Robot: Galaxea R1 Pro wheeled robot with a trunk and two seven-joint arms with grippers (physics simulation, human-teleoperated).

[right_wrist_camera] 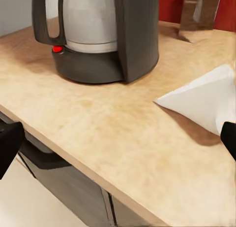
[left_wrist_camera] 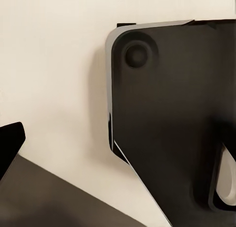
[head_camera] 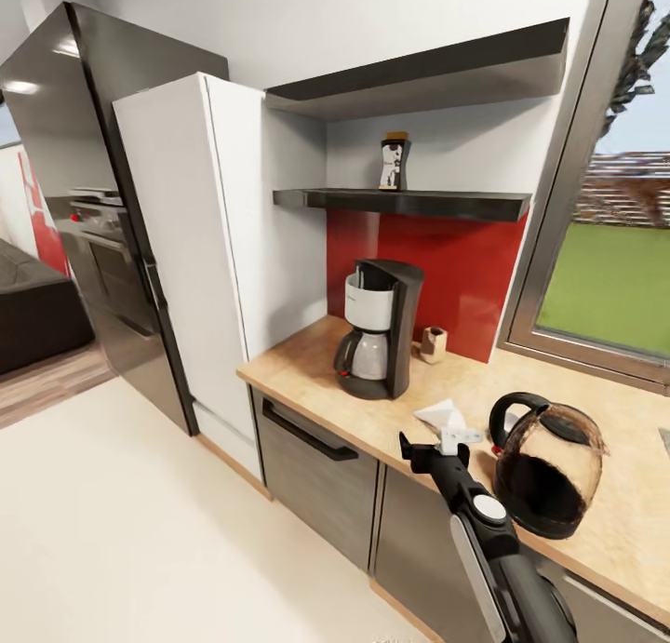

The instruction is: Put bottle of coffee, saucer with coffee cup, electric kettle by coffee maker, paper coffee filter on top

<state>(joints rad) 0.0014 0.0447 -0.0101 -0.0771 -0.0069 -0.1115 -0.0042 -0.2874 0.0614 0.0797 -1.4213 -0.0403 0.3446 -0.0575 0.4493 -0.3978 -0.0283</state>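
The right gripper (head_camera: 437,450) is hovering at the kitchen countertop's (head_camera: 391,420) front edge, its fingers spread apart and holding nothing. The paper coffee filter (head_camera: 439,413) is lying just beyond it, between the coffee maker (head_camera: 380,341) and the electric kettle (head_camera: 544,471). The bottle of coffee (head_camera: 395,162) is standing on the kitchen shelf (head_camera: 409,202) above.

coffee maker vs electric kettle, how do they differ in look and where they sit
The coffee maker is boxy, black with a white basket and silvery carafe; the electric kettle is rounded dark translucent glass. The coffee maker stands below the kitchen shelf by the red wall; the kettle sits nearer the counter's front edge, toward the window. Both stand upright on the kitchen countertop.
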